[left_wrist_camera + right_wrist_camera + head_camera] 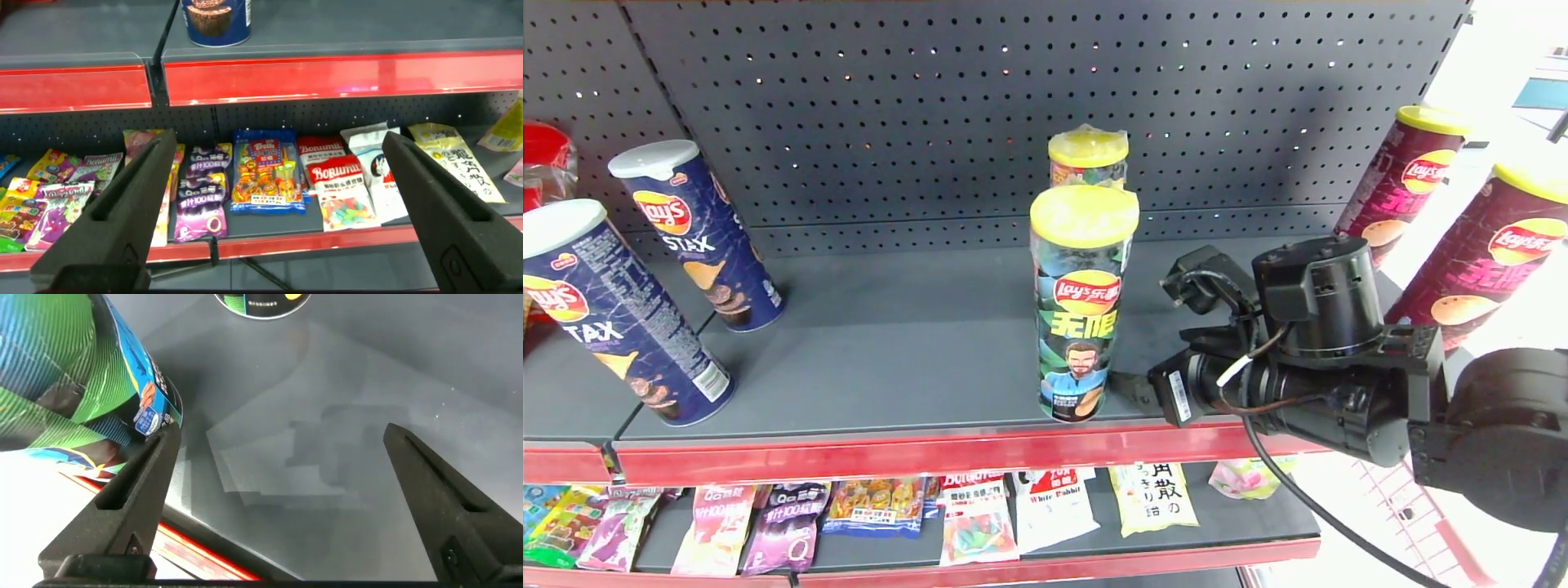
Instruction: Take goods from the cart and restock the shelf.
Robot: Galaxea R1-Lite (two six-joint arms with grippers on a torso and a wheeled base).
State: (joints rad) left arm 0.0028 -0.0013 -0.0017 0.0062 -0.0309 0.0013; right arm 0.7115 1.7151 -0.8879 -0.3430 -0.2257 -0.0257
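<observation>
The right gripper [279,433] has its fingers [131,506] spread wide, with nothing between them but the bare grey shelf [327,482]. One finger lies just beside the base of the green can [1082,302]; I cannot tell whether it touches the can. The can stands upright under a yellow lid, at the front of the shelf just behind the red edge strip [890,457], and the right arm comes in low from the robot's right of it.

The left gripper [278,139] also has its fingers wide apart and holds nothing. It hangs below the green can's level and faces the snack bags [265,171] that lie in a row on the lower shelf.

Straight behind the green can, near the pegboard back [931,98], stands a second green can [1088,159], also with a yellow lid. Well apart to the robot's left of the green can are two blue cans [698,233] with white lids, one nearer the front than the other. To its right stand two maroon cans [1409,175] with yellow lids.
</observation>
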